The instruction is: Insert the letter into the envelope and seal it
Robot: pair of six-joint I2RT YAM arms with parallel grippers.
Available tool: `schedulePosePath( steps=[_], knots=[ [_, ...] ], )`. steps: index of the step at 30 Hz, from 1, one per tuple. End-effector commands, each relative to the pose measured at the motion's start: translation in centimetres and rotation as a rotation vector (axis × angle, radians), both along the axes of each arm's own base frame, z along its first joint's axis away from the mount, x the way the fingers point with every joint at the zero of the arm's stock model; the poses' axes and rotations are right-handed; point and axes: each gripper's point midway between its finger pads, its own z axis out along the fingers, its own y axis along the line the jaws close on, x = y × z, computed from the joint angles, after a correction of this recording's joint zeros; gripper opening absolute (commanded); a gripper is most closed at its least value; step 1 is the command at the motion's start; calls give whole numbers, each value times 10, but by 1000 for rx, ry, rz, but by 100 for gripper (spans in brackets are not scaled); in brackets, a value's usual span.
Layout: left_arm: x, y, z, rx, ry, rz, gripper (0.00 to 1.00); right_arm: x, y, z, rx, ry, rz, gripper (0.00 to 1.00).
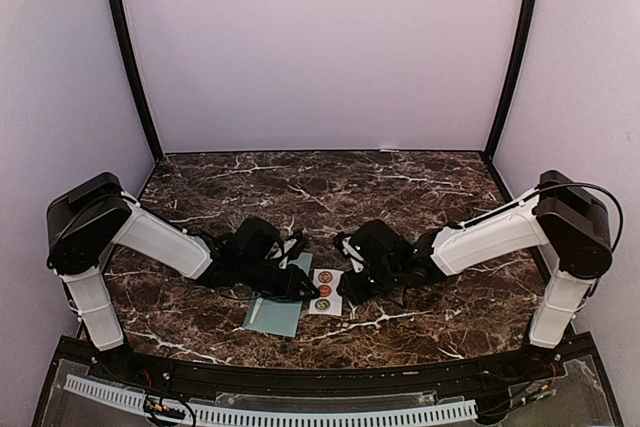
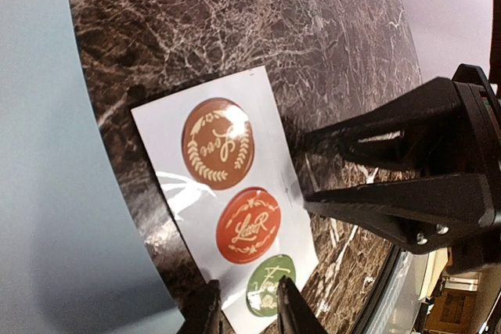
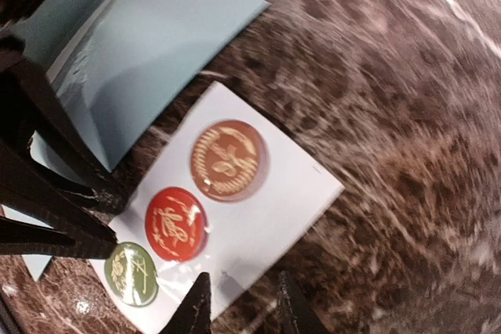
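left gripper (image 2: 246, 285): black fingers parted by a narrow gap, nothing clamped between them.
right gripper (image 3: 241, 278): black fingers also parted by a narrow gap, gripping nothing.
envelope (image 1: 275, 314): flat, rectangular, pale teal paper. Lying on the dark brown, white-veined marble table (image 1: 400, 187), just beside the left gripper on the side away from the right gripper. In the overhead view one end tucked under the left gripper, the rest reaching toward the near edge of the table. Apart from the right gripper, with the sticker sheet between them. Flap open or closed: cannot tell.
sticker sheet (image 2: 160, 127): small, white, glossy paper rectangle. Flat on the table between the two grippers, close beside the envelope, with a band of marble showing between them.
stickers: three round ones in a row with gold script. Brown sticker (image 2: 218, 143) farthest from the left gripper's tips, orange-red sticker (image 2: 248, 226) in the middle, green sticker (image 3: 131, 273) nearest them.
left tips: down at the long edge of the sticker sheet, on the envelope's side, near the orange-red and green stickers. Contact with the paper unclear.
right tips: at the long edge of the sticker sheet, on the side opposite the envelope, level with the brown and orange-red stickers. Contact also unclear.
arms: white with black wrists, both reaching inward, grippers near each other across the sheet.
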Motion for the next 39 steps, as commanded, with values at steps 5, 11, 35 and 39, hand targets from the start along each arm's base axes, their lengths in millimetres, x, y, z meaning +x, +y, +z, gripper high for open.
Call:
schedulePosePath(
  steps=[5,11,35,39],
  knots=[
    [-11,18,-20,89,37,5,25,-16,-22,20,130,268,-181,41],
    [-11,19,-23,89,39,3,24,-23,-24,5,172,377,-264,45],
    [-14,17,-32,92,59,-9,10,-19,2,-12,295,438,-284,39],
    [-14,19,-34,98,63,-4,10,-13,-2,3,269,386,-281,38]
  ],
)
